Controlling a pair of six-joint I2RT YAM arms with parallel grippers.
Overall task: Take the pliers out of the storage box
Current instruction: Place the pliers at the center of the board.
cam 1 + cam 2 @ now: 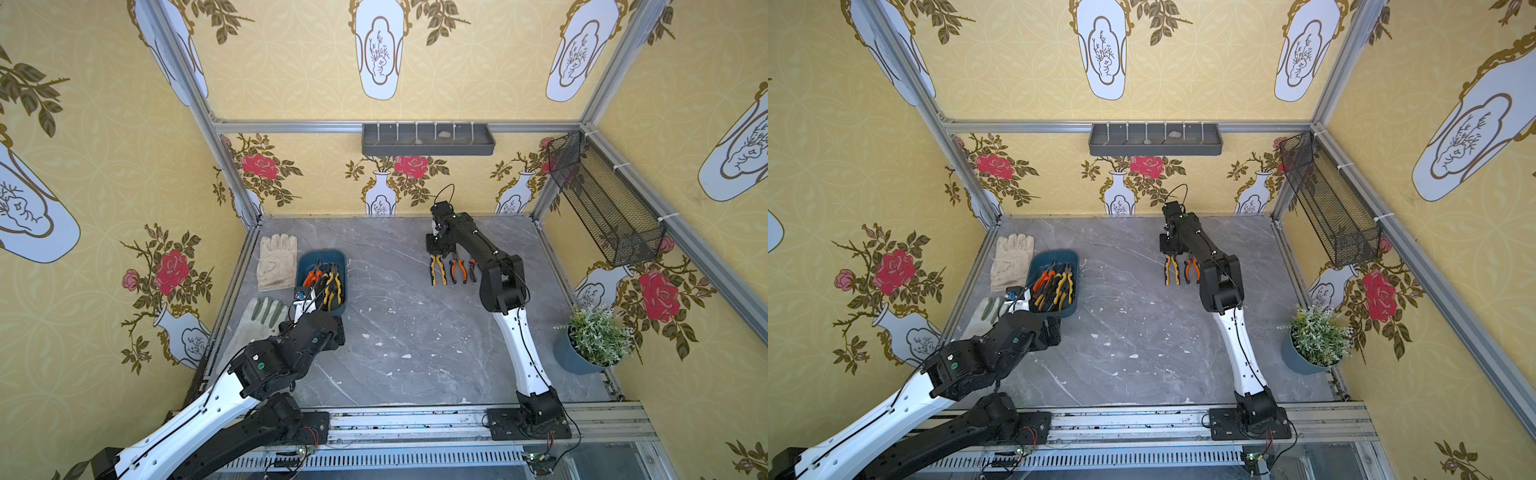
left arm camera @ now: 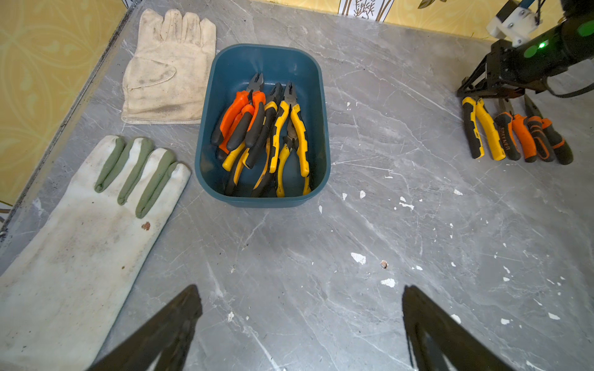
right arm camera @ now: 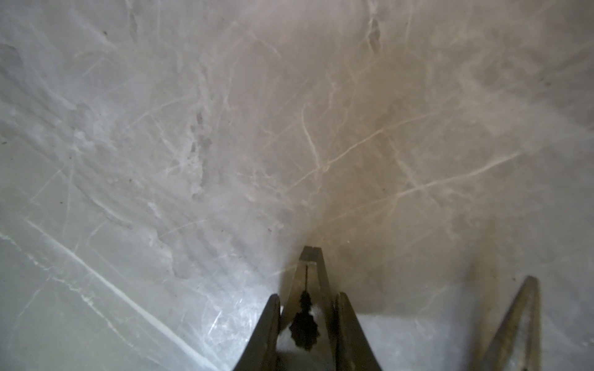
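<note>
Left fingers (image 2: 173, 324) hung wide apart over worktop (image 2: 321, 244), near box (image 2: 273, 61) w/ most pliers (image 2: 266, 135) inside. Right fingers (image 3: 268, 331) clenched on nose of yellow pliers (image 2: 482, 128), beside 2 orange pairs (image 2: 520, 135).

You see the storage box (image 2: 261, 200) as smooth moulded plastic with a low sheen. The pliers (image 2: 275, 138) have dark, dull metal jaws and matt rubbery grips. The table (image 2: 321, 244) is a smooth marble-pattern surface, chipped white in spots. The cream glove (image 2: 167, 64) and the long green-striped glove (image 2: 80, 257) are coarse, soiled cloth.
</note>
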